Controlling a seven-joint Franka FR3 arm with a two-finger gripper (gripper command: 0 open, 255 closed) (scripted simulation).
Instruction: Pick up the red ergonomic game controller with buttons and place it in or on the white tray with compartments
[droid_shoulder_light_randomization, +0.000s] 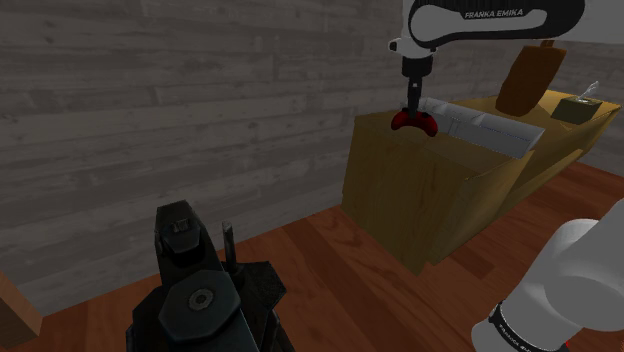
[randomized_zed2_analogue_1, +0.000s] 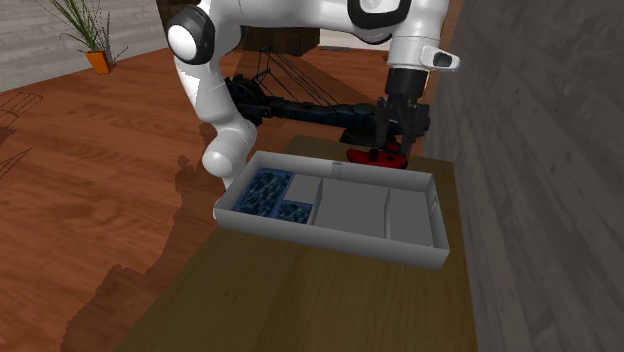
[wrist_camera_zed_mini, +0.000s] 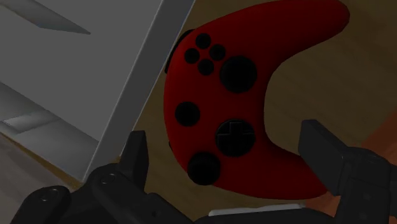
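Red game controller (wrist_camera_zed_mini: 205, 137) on wooden table (randomized_zed2_analogue_1: 300, 300), outside the white compartment tray (randomized_zed2_analogue_1: 330, 236).
Lies flat, buttons up, just beside the tray's far outer wall in the second exterior view. Black gripper (wrist_camera_zed_mini: 225, 139) above it, fingers spread, straddling but not clasping.

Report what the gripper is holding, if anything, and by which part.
Nothing is held: the gripper is open, its fingers either side of the red controller, not clasping it; it lies beside the white tray.
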